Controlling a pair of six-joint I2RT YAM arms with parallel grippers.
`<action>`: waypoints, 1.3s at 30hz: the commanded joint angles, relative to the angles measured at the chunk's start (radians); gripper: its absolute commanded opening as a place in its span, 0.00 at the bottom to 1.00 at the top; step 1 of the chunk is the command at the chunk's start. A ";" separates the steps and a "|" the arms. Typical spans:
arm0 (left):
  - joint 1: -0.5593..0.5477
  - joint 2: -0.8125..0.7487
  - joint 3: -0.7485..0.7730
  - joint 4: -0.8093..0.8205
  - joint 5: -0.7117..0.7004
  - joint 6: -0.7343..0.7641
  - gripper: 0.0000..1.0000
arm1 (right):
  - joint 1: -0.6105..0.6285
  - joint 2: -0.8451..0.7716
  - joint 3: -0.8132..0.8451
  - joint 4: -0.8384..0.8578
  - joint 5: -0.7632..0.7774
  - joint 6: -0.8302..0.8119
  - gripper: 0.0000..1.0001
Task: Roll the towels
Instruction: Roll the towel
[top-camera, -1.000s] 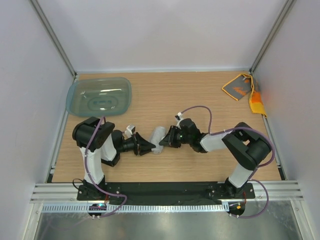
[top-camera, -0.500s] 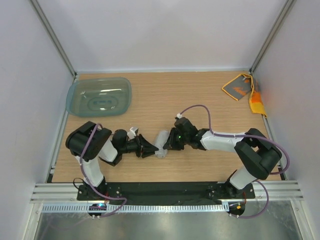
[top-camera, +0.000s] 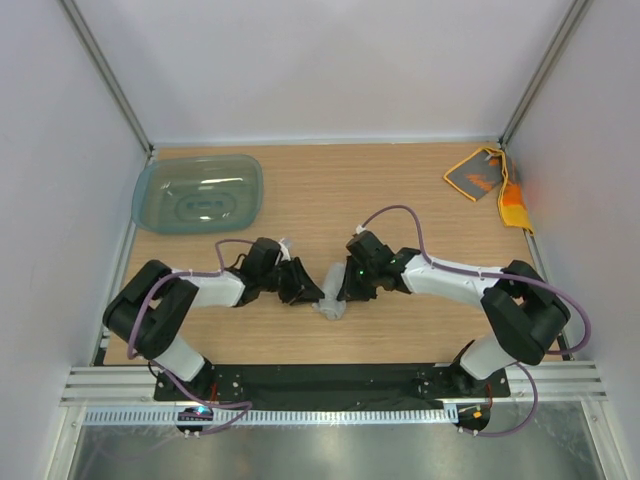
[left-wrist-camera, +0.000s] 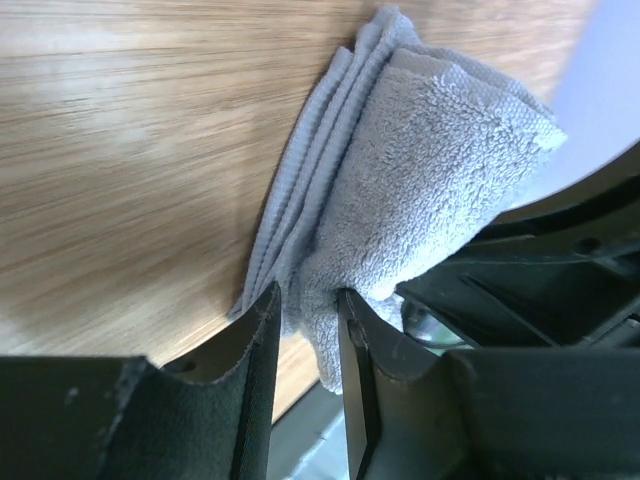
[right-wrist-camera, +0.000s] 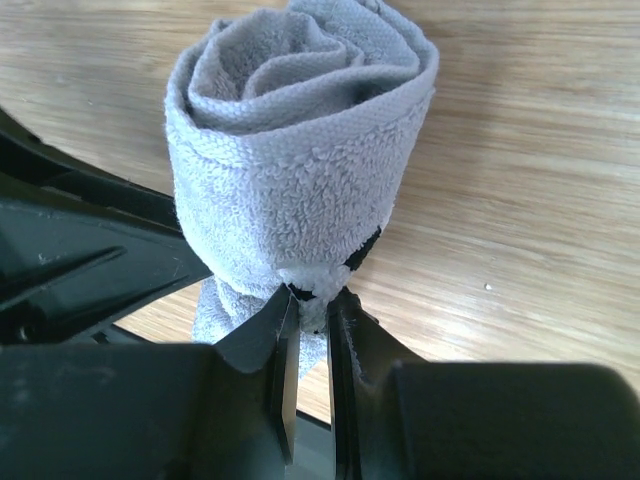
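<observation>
The left gripper (left-wrist-camera: 305, 322) has its jaws drawn in to a narrow slot, and the end of the grey towel (left-wrist-camera: 420, 180) is at that slot, not yet gripped. The right gripper (right-wrist-camera: 310, 300) faces it from the other side, its jaws almost together and nipping a small pinch of terry at the lower edge of the same towel. From where the right wrist looks, the grey towel shows a neat spiral at its end, so it is already wound into a short roll. I take it the right arm is clamping it and the left is about to close on it, to stop the layers springing loose while they tidy it or set it down. Seen from above, the left gripper (top-camera: 303, 285) and right gripper (top-camera: 342, 290) meet near the middle of the table (top-camera: 420, 310), towards the near edge, with the grey towel (top-camera: 331, 306) bunched between them. Further out, the orange towel (top-camera: 478, 174) lies flat and unrolled in the far right corner, well apart from both arms. The tub (top-camera: 197, 193) sits in the far left corner.
</observation>
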 joint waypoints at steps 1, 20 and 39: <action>-0.057 -0.057 0.080 -0.308 -0.197 0.154 0.30 | 0.019 0.003 0.048 -0.092 0.013 -0.026 0.01; -0.198 0.013 0.189 -0.453 -0.302 0.289 0.25 | 0.028 0.068 0.131 -0.115 -0.001 -0.031 0.12; -0.200 0.022 0.148 -0.385 -0.316 0.253 0.00 | 0.020 -0.029 0.117 -0.105 0.056 -0.097 0.80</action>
